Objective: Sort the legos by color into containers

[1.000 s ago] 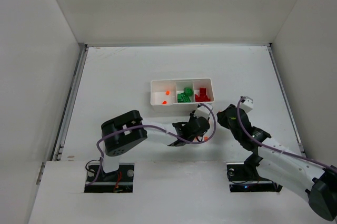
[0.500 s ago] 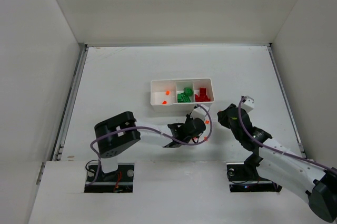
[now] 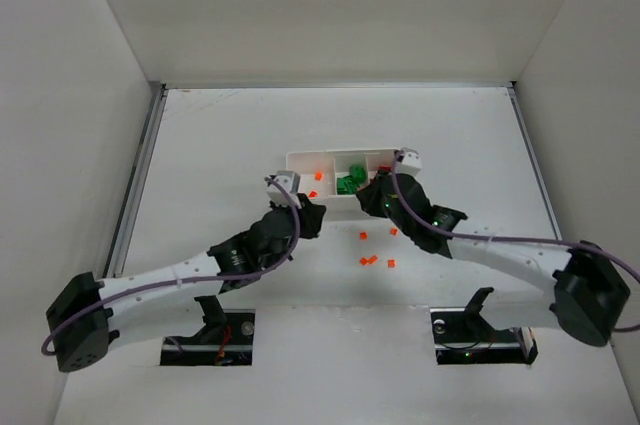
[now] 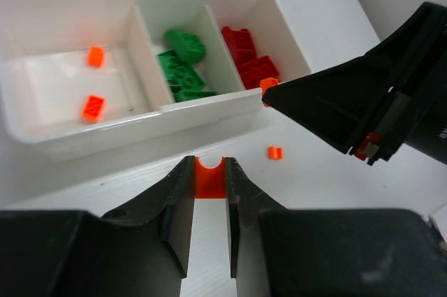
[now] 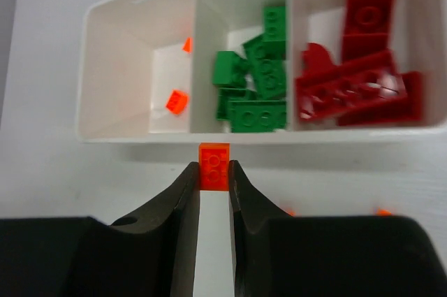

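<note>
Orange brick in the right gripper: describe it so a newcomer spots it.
Find the white three-compartment tray. At its near wall, the right gripper pinches an orange brick, studs showing. Most other orange bits lie loose in the tray or on the table; this one is clamped.

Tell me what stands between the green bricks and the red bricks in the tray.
Only a thin white divider wall of the tray separates green bricks from red bricks, clearest in the right wrist view.
</note>
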